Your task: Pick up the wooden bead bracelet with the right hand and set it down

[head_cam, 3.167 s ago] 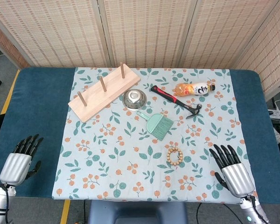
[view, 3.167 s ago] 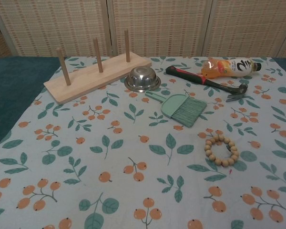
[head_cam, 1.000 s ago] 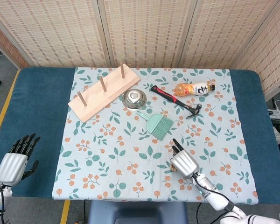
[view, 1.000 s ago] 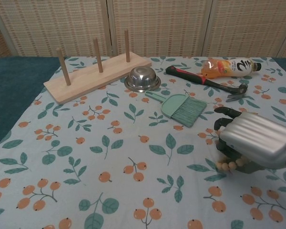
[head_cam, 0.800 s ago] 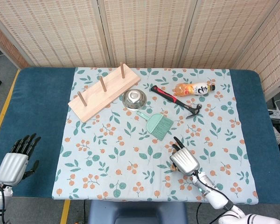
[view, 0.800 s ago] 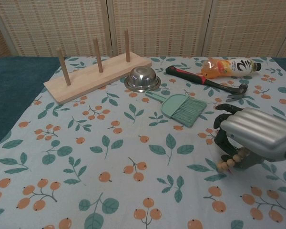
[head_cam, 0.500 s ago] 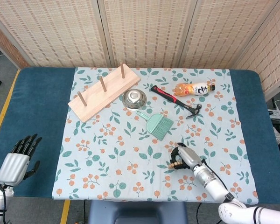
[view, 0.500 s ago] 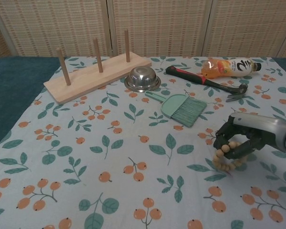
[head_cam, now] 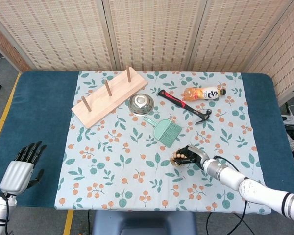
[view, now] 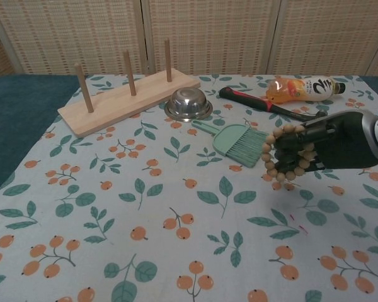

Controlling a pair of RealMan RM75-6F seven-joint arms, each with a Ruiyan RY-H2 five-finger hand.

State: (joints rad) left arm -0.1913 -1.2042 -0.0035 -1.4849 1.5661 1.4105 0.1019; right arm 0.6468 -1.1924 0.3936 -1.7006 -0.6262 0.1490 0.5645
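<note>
Right hand (view: pixel 315 150): fingers curled around the wooden bead bracelet (view: pixel 283 157), palm turned left, forearm reaching in from the right.
Bracelet: lifted above the floral cloth (view: pixel 176 201), near the green brush (view: pixel 242 144).
Left hand (head_cam: pixel 20 169): fingers spread, holding nothing, near-left bench (head_cam: pixel 39 117) edge.

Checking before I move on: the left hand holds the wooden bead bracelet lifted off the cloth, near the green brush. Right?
Not quite. The right hand holds the wooden bead bracelet, lifted off the cloth beside the green brush, as the chest view shows. The left hand holds nothing.
</note>
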